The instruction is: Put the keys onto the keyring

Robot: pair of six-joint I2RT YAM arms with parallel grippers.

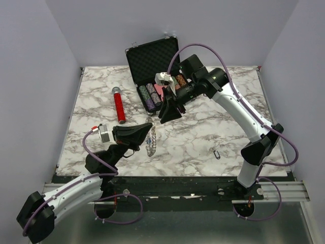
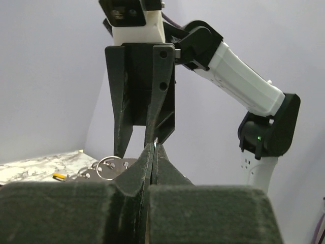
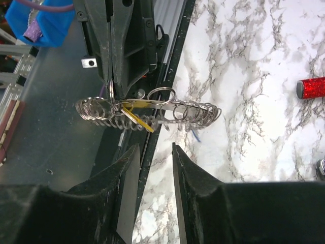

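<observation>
The keyring [image 3: 152, 112], a silver ring crowded with small metal rings, hangs edge-on in the left gripper [image 3: 116, 96], whose fingers are pressed together on its rim. It sits over the near middle of the marble table [image 1: 203, 132], close to the near edge. A yellow-tagged key [image 3: 137, 119] dangles among the small rings just beside the clamped spot, and a sliver of blue shows below the ring further along; what the blue belongs to cannot be told.

The right gripper [image 3: 152, 152] points at the ring from the far side, its fingers spread apart, holding nothing and clear of the metal. In the left wrist view its two black fingers stand directly above the closed left fingertips.

A small metal clip lies on the marble to the right, well apart from both grippers. A red glitter tube [image 1: 119, 105] lies on the left side of the table. At the far edge, an open black case [image 1: 152, 56] holds rolls of chips [image 1: 150, 96].
</observation>
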